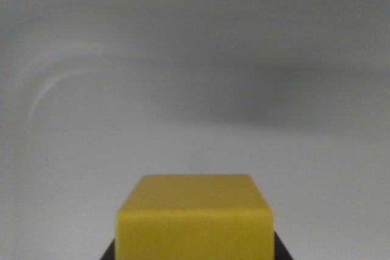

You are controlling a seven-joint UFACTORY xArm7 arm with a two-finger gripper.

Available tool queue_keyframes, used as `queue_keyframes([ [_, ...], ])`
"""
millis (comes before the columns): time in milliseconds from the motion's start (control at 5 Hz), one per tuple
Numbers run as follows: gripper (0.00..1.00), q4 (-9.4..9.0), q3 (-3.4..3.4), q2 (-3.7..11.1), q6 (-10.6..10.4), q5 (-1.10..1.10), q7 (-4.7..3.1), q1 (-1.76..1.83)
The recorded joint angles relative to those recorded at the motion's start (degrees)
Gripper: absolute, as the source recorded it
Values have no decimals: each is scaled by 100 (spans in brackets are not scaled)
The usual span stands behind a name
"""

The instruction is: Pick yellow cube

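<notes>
cube (pixel 194 223) bottom centre of wrist view, nearest the camera, squared up, held in the gripper | dark bits at its lower corners (pixel 282 249) may be pincer (pixel 194 255) fingers; pinching the cube | cube: yellow, matte, faint grain, sharp edges | beyond: blurred pale grey worktop (pixel 91 150), curved pale line, soft shadow
</notes>
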Motion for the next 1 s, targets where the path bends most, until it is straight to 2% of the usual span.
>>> queue_keyframes([
  [200, 100, 0, 0, 0, 0, 0, 0, 0],
  [400, 100, 184, 5, -86, 270, 8, -4, -1],
  [600, 100, 184, 5, -86, 270, 8, -4, -1],
  [800, 100, 362, 9, -170, 532, 15, -7, -3],
  [1000, 100, 362, 9, -170, 532, 15, -7, -3],
])
